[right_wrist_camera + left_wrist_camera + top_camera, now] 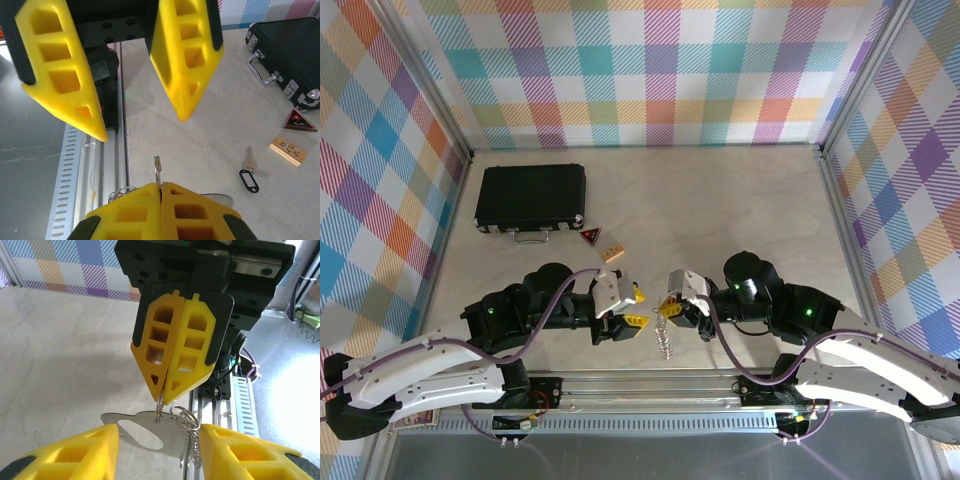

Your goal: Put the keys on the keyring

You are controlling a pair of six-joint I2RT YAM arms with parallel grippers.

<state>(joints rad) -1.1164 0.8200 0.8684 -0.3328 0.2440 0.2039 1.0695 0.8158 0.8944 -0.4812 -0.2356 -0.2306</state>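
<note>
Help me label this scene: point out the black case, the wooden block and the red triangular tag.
black case (530, 195), top view, middle of its lid.
wooden block (613, 254), top view, its top face.
red triangular tag (591, 237), top view, its centre.

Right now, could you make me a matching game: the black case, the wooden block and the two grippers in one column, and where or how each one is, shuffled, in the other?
Things:
1. black case
2. wooden block
3. left gripper
4. right gripper

States:
A. shut on the wire loop of the keys
B. beside the red-and-black tag
C. jaws apart, holding nothing
D. closed, at the far left of the table

Pairs: 1-D, 2-B, 3-C, 4-A
</note>
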